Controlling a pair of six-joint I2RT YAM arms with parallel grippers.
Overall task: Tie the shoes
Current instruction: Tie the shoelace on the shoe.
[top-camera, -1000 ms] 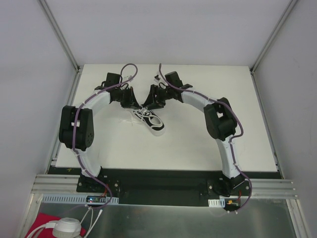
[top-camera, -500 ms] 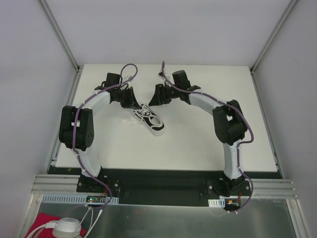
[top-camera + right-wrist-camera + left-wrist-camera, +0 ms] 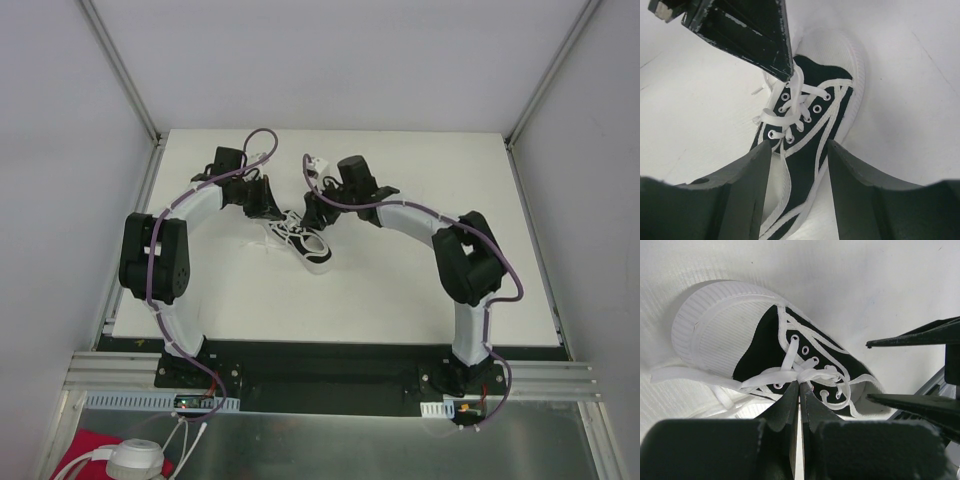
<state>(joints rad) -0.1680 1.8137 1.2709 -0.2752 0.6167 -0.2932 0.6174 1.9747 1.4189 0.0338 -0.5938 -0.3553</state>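
Observation:
The shoe [image 3: 309,250] is a small black sneaker with a white sole, lying on the white table with its toe towards the far left. In the left wrist view its ribbed toe cap [image 3: 710,325] is at upper left. My left gripper [image 3: 800,383] is shut, its tips pinching the white laces [image 3: 771,377] where they cross over the tongue. Loose lace ends [image 3: 682,374] trail over the table. My right gripper [image 3: 799,150] is open and straddles the shoe [image 3: 822,132] at its heel end, with one finger [image 3: 742,185] on each side. I see the left gripper's tip [image 3: 782,70] at the laces.
Both arms [image 3: 205,205] arch in from the near edge and meet over the shoe at the back middle of the table [image 3: 400,290]. Enclosure walls [image 3: 60,200] close in the sides. A red cloth [image 3: 85,448] and white cables lie below the near rail.
The right gripper drew back from the shoe, then swung in again over its heel end. The left gripper stayed shut on the laces, and the shoe has not moved.

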